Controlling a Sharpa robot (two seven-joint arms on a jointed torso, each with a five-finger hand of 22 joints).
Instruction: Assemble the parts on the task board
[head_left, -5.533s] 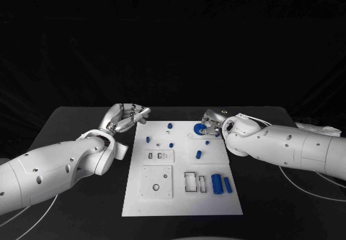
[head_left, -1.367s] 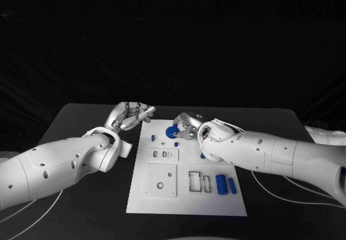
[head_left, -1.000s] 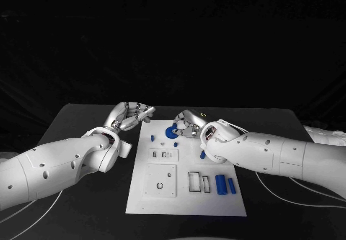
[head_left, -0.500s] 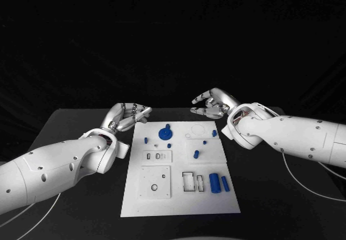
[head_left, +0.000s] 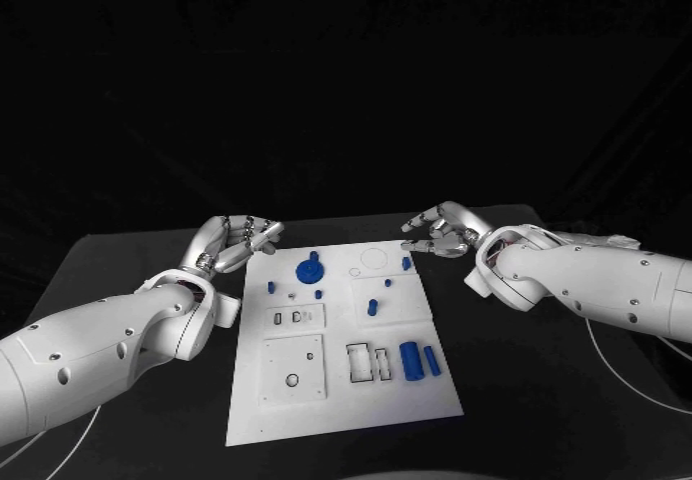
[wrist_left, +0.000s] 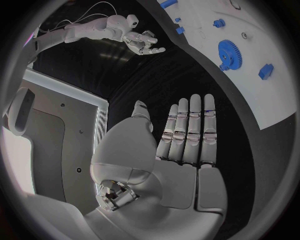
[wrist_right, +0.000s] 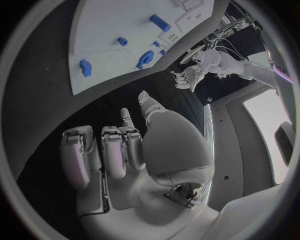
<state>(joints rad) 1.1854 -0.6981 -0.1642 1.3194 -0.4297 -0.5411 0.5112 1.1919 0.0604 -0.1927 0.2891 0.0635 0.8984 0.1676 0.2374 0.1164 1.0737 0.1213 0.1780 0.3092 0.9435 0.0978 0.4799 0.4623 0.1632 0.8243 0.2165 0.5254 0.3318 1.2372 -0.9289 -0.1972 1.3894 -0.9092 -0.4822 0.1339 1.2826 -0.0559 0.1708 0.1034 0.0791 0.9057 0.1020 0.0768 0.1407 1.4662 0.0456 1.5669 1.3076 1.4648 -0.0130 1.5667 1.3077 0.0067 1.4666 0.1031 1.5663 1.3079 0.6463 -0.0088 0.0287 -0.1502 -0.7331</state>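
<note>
By now the right hand (head_left: 444, 230) has let go of the blue gear (head_left: 309, 270) and drawn back to the far right corner of the task board (head_left: 332, 400), where it hangs with fingers loosely curled and nothing in them. That gear sits flat on the board's far left part, apparently seated on its post. Beside the board's far left edge, the left hand (head_left: 231, 242) holds nothing, its fingers straight and apart in the left wrist view.

By my judgement the work is partly done: several small blue pegs (head_left: 372, 306) stand in the far half, while two blue bars (head_left: 418, 359) lie loose at the near right beside empty rectangular slots (head_left: 368, 362). Both bars lie side by side, long axes running near to far.
</note>
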